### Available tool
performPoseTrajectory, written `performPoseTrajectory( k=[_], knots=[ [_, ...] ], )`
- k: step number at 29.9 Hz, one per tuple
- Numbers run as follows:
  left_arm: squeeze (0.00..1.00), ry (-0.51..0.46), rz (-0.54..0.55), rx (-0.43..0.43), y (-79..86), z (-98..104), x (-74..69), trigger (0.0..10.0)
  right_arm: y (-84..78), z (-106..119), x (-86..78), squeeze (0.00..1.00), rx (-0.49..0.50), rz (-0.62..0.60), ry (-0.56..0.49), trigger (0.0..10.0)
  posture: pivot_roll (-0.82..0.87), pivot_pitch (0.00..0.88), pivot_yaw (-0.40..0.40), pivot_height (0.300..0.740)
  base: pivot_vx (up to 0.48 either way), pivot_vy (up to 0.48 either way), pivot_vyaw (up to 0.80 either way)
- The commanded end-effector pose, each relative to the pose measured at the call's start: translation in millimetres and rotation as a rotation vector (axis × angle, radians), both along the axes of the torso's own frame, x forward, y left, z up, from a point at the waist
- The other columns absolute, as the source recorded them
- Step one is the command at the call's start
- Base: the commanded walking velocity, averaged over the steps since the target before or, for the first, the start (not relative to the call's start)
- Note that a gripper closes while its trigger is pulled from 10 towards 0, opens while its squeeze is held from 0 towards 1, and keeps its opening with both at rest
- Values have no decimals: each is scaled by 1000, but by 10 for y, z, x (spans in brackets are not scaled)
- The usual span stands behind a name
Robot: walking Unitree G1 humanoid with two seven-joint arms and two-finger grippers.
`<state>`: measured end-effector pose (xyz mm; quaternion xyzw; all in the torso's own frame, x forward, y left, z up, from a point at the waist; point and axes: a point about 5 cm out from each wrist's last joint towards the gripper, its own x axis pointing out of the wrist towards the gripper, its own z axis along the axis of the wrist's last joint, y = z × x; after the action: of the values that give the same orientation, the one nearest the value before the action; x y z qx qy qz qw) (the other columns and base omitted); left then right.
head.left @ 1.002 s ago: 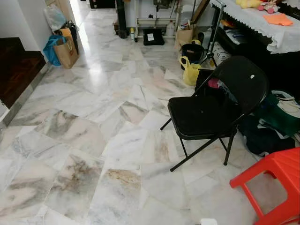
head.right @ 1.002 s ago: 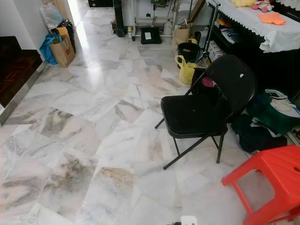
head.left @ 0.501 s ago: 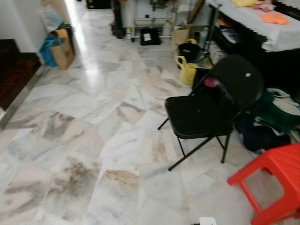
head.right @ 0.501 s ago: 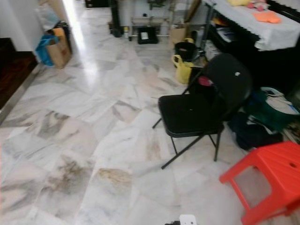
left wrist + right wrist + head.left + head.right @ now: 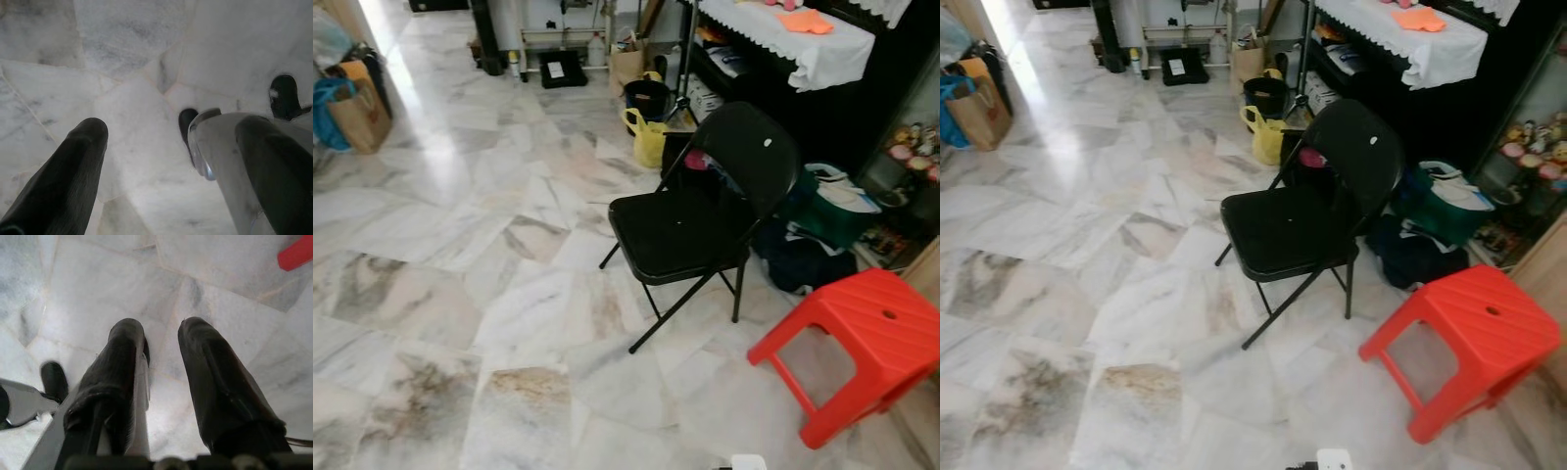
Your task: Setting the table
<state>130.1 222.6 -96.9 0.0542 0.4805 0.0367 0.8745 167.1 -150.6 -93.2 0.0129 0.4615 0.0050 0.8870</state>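
No dishes or cutlery can be seen. A table draped in a white lace cloth (image 5: 803,54) stands at the far right, with an orange cloth (image 5: 806,22) on top. Both arms hang at my sides above the marble floor (image 5: 460,245). My left gripper (image 5: 173,127) is open wide, with nothing between its fingers. My right gripper (image 5: 161,328) holds nothing, and a narrow strip of floor shows between its fingers. My own silver leg (image 5: 220,156) and black feet (image 5: 283,95) appear beyond the fingers.
A black folding chair (image 5: 685,230) stands just ahead, with a red plastic stool (image 5: 862,328) to its right. Bags and a dark bundle (image 5: 798,264) lie behind the chair. Farther back are a yellow bag (image 5: 646,137) and a black bucket (image 5: 648,98). Paper bags (image 5: 357,113) sit far left.
The camera has swung to the right. The chair and stool now sit further left in the picture, and a cabinet with small figures has come into view at the right edge.
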Motion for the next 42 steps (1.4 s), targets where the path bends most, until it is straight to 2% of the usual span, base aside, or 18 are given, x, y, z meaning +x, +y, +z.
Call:
performPoseTrajectory(
  k=[1,21,42],
  knots=[
    [0,-58,70,-87,103,160,392,10000,-398,173,319,0,113,-193,-47,10000,17,93,8,740,0,0,-800],
    [0,-36,72,-58,247,159,300,10000,-381,173,326,0,117,-194,-46,10000,20,97,15,740,0,0,-800],
    [0,-24,43,-48,246,157,297,10000,-389,176,330,0,117,-196,-45,10000,17,102,10,740,0,0,-800]
  ],
)
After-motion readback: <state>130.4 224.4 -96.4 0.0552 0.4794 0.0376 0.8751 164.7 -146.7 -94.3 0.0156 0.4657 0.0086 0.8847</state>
